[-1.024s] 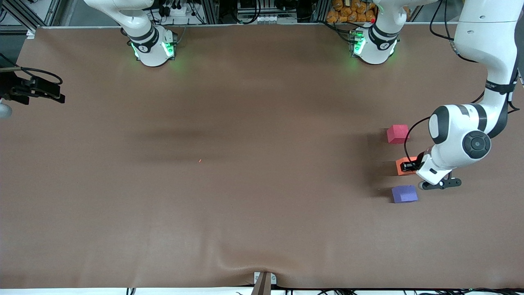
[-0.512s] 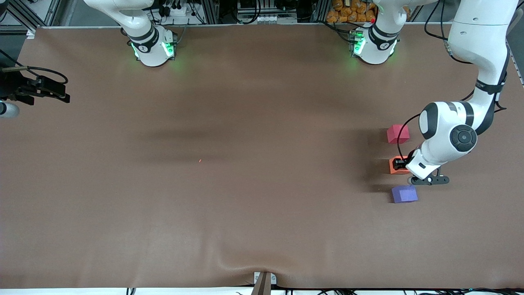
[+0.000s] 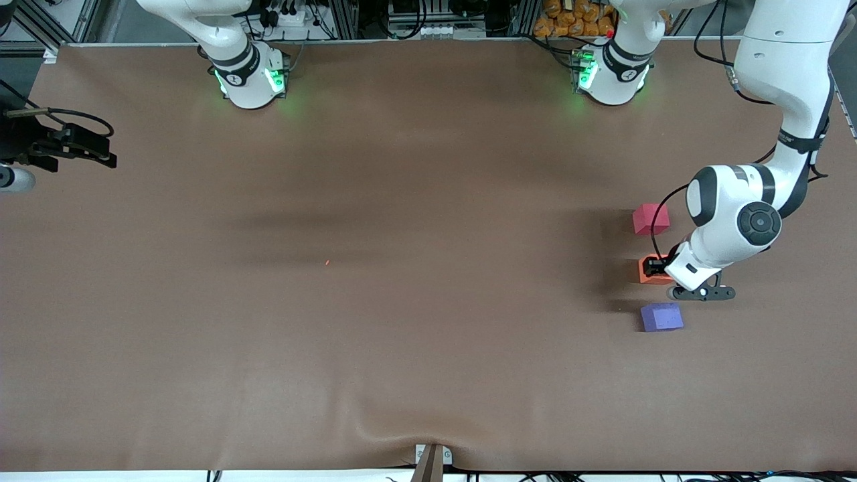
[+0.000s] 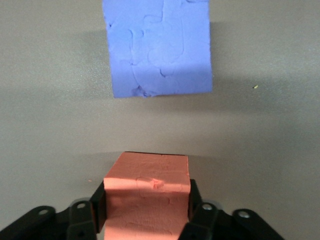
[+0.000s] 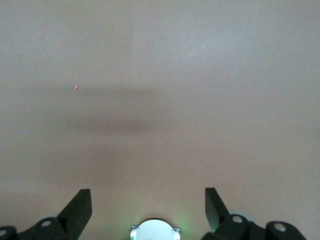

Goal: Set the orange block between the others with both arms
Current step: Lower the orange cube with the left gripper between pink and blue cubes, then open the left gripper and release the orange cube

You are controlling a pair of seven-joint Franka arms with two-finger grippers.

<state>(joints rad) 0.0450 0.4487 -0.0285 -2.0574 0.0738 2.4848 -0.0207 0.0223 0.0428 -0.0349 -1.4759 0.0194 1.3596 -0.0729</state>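
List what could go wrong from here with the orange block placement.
1. The left gripper has its fingers close against the orange block; lifting away now might drag it out of line.
2. The purple block and pinkish-red block lie close by; a sideways retreat could bump either.
The right gripper waits open at the right arm's end of the table.

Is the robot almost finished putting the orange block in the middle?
Nearly. The orange block sits on the table in line between the pinkish-red cube and the purple cube. The left gripper is around it, fingers at its sides. What's left: letting go and lifting away. The right gripper waits open.
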